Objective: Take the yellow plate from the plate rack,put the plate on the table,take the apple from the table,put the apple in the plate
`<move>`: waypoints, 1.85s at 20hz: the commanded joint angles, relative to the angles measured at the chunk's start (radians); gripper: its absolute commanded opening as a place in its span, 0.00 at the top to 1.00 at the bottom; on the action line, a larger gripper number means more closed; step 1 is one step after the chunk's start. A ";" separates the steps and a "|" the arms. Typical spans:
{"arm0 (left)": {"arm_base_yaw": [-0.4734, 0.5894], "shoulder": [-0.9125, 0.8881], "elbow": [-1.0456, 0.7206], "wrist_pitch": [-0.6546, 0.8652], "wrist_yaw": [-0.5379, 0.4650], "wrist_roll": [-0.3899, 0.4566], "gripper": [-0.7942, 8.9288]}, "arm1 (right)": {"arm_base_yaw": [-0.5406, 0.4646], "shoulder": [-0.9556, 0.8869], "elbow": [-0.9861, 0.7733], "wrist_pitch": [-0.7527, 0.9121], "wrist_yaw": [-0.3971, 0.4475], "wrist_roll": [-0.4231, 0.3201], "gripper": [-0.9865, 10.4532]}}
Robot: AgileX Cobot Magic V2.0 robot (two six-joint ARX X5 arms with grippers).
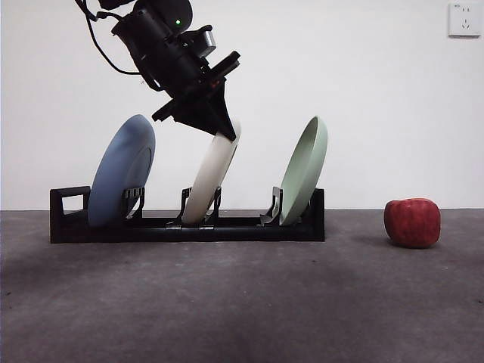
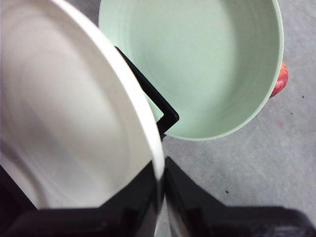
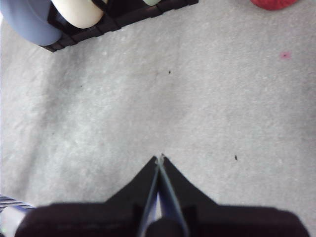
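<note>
the left tool (image 1: 224, 130) grips the top rim of the yellow plate (image 1: 210, 180), which stands in the plate rack's (image 1: 189, 225) middle slot. the right tool (image 3: 160, 159) is closed, empty, above the counter (image 1: 242, 302). the apple (image 1: 412, 222) sits far right.

My left jaws cover the yellow plate's (image 1: 212, 178) top rim. From my left wrist the green plate (image 2: 207, 64) hides most of the apple (image 2: 279, 81). My right wrist view cuts off the rack (image 3: 123, 17).
</note>
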 commanded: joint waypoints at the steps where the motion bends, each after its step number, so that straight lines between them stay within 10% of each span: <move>1: 0.000 -0.022 0.002 -0.005 0.019 0.004 0.93 | 0.000 0.000 0.007 0.003 0.003 -0.011 0.91; 10: -0.001 -0.224 0.002 -0.007 0.101 0.003 0.93 | 0.000 0.000 0.007 0.003 0.003 -0.010 0.91; 20: -0.140 -0.542 -0.019 -0.396 0.108 0.124 0.93 | 0.000 0.000 0.007 0.005 0.034 -0.011 0.91; 27: -0.347 -0.811 -0.426 -0.260 0.108 0.118 0.93 | 0.000 0.000 0.007 0.009 0.033 -0.006 0.91; 37: -0.650 -0.688 -0.575 -0.319 -0.423 0.160 0.93 | 0.000 0.001 0.007 0.039 0.034 0.000 0.91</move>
